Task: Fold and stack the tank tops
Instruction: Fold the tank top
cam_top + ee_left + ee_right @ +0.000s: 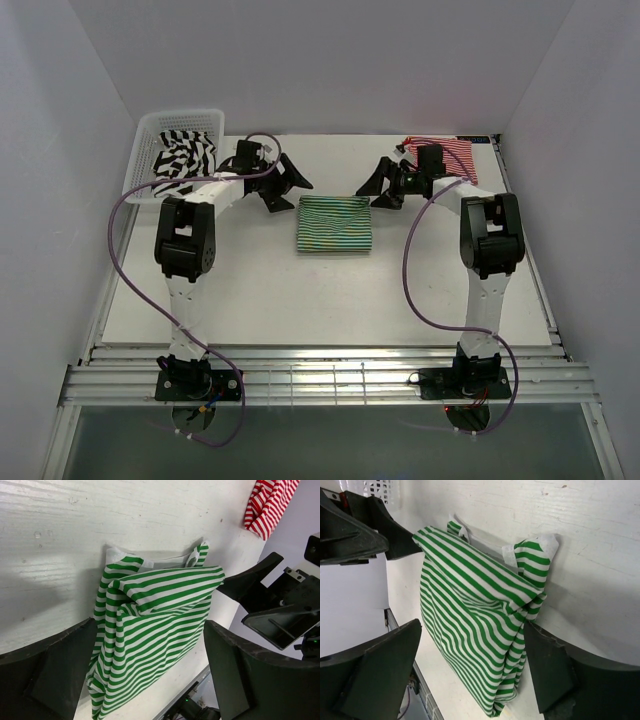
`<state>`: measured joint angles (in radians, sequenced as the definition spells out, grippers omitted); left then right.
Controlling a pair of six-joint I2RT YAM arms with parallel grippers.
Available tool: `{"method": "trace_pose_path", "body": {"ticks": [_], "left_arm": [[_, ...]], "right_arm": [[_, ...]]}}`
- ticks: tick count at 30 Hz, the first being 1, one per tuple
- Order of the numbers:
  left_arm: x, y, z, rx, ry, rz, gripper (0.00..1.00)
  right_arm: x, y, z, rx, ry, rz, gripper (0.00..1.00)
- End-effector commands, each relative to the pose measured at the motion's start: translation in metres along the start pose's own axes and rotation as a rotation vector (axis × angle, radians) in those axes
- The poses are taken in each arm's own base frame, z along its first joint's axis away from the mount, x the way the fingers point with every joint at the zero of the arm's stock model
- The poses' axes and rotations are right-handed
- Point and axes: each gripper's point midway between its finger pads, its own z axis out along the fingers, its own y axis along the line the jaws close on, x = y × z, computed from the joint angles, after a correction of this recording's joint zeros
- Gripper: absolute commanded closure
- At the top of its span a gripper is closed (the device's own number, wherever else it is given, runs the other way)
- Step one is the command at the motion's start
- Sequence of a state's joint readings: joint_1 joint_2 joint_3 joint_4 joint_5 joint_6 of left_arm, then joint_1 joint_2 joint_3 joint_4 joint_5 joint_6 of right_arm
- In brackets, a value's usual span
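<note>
The green-and-white tank top (335,223) lies folded in a rectangle at the table's middle; it also shows in the left wrist view (150,630) and the right wrist view (480,610). The red-and-white tank top (446,156) lies folded at the back right and shows in the left wrist view (270,502). The black-and-white tank top (186,152) lies crumpled in the white basket (147,135). My left gripper (288,192) is open and empty just left of the green top's back edge. My right gripper (378,188) is open and empty just right of it.
The white mesh basket stands at the back left corner. White walls close in the table on three sides. Purple cables loop from both arms over the table's near part.
</note>
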<state>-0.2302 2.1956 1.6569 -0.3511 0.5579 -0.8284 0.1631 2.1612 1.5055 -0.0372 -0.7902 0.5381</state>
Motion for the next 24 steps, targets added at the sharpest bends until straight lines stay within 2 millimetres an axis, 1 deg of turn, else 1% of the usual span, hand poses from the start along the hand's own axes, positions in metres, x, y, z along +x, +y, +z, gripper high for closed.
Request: {"method": "trace_pose_path", "body": {"ticks": [1, 2, 3, 4, 5, 6, 8, 10, 12, 13, 14, 16, 17, 19, 20, 21, 22, 23, 24], "left_arm": [[-0.016, -0.056, -0.040, 0.106, -0.093, 0.111, 0.02], [-0.012, -0.055, -0.042, 0.105, -0.093, 0.116, 0.02], [-0.008, -0.060, -0.045, 0.107, -0.096, 0.129, 0.02], [-0.005, -0.067, -0.052, 0.116, -0.107, 0.151, 0.02], [-0.002, -0.070, -0.054, 0.119, -0.110, 0.161, 0.02], [0.008, -0.071, -0.051, 0.119, -0.096, 0.170, 0.02], [0.015, -0.077, -0.050, 0.132, -0.091, 0.196, 0.02], [0.023, -0.085, -0.045, 0.146, -0.072, 0.217, 0.02], [0.026, -0.080, -0.033, 0.139, -0.046, 0.213, 0.02], [0.025, -0.081, -0.030, 0.144, -0.042, 0.213, 0.02], [0.026, -0.074, -0.021, 0.133, -0.026, 0.199, 0.02], [0.024, -0.070, -0.013, 0.130, -0.023, 0.199, 0.02], [0.023, -0.061, -0.002, 0.117, -0.016, 0.185, 0.02], [0.019, -0.061, 0.006, 0.130, -0.024, 0.190, 0.02], [0.013, -0.063, 0.010, 0.143, -0.043, 0.198, 0.02], [0.010, -0.053, 0.021, 0.119, -0.050, 0.189, 0.02], [0.006, -0.051, 0.026, 0.110, -0.060, 0.186, 0.02], [-0.001, -0.055, 0.027, 0.114, -0.076, 0.193, 0.02], [-0.005, -0.051, 0.032, 0.099, -0.087, 0.192, 0.02]], "right_arm": [[-0.018, 0.040, -0.027, -0.027, -0.057, -0.137, 0.10], [-0.014, 0.042, -0.031, -0.019, -0.060, -0.142, 0.10], [-0.013, 0.052, -0.037, -0.020, -0.071, -0.168, 0.10], [-0.002, 0.047, -0.039, -0.005, -0.062, -0.158, 0.10], [0.002, 0.049, -0.040, -0.007, -0.064, -0.168, 0.10], [0.006, 0.057, -0.042, -0.014, -0.066, -0.188, 0.10], [0.014, 0.058, -0.039, -0.017, -0.053, -0.199, 0.10], [0.019, 0.061, -0.032, -0.030, -0.033, -0.194, 0.10], [0.021, 0.062, -0.023, -0.041, -0.023, -0.192, 0.10], [0.020, 0.061, -0.020, -0.037, -0.022, -0.188, 0.10], [0.015, 0.064, -0.018, -0.041, -0.026, -0.197, 0.10], [0.017, 0.059, -0.008, -0.042, -0.011, -0.190, 0.10], [0.019, 0.059, -0.004, -0.046, -0.002, -0.186, 0.10], [0.009, 0.059, 0.006, -0.065, -0.030, -0.215, 0.10], [0.006, 0.058, 0.010, -0.068, -0.033, -0.217, 0.10], [0.006, 0.049, 0.018, -0.062, -0.025, -0.203, 0.10], [-0.004, 0.052, 0.020, -0.067, -0.043, -0.217, 0.10], [-0.008, 0.051, 0.024, -0.069, -0.052, -0.213, 0.10], [-0.008, 0.039, 0.032, -0.055, -0.044, -0.196, 0.10]]}}
